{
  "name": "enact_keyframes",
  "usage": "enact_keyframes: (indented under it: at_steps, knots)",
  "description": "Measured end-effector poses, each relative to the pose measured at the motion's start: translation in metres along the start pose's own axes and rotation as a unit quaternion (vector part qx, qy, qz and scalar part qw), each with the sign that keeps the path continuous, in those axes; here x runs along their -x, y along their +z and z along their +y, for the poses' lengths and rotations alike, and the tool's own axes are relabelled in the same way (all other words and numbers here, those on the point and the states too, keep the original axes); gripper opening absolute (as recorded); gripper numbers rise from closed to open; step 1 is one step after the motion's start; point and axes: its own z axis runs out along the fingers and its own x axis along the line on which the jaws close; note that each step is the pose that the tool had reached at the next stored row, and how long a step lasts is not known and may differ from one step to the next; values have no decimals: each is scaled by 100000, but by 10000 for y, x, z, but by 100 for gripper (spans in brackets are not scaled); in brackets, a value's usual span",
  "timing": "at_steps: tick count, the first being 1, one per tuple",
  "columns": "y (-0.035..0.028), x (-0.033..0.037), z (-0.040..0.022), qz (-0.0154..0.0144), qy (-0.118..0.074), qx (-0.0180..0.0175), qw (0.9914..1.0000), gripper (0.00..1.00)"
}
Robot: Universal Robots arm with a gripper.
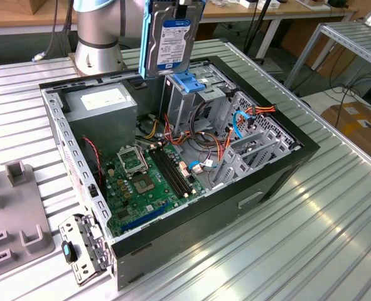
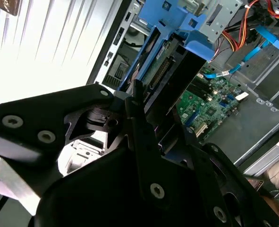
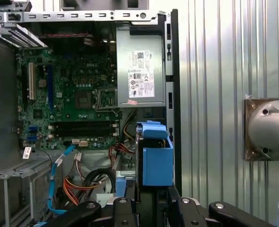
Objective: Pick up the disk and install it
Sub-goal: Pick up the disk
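In the exterior view, the grey power-supply box [image 1: 100,103] sits in the open computer case [image 1: 285,163] to the exterior view's left of the drive cage [image 1: 184,106]. The disk [image 1: 172,37] hangs upright directly above that cage, with its long axis vertical and its lower edge just over the cage's blue handle piece [image 1: 188,81]. The gripper [image 3: 151,205] is pinched on the disk's upper end, so the disk points straight down from it toward the cage. The case stands on the counter [image 1: 336,238].

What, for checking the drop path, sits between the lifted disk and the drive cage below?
In the exterior view, a blue plastic handle piece atop the drive cage, just under the disk.
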Motion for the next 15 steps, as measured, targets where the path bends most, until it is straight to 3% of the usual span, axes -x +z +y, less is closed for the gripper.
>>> enact_keyframes:
  at_steps: [2, 4, 7, 15]
  knots:
    - [0, 4, -119, 11, 2, 3, 100000, 35]
    - [0, 6, -186, 13, -1, 3, 100000, 35]
    - [3, 11, -361, -2, -2, -1, 100000, 35]
    - [2, 12, -378, 8, 1, 2, 100000, 35]
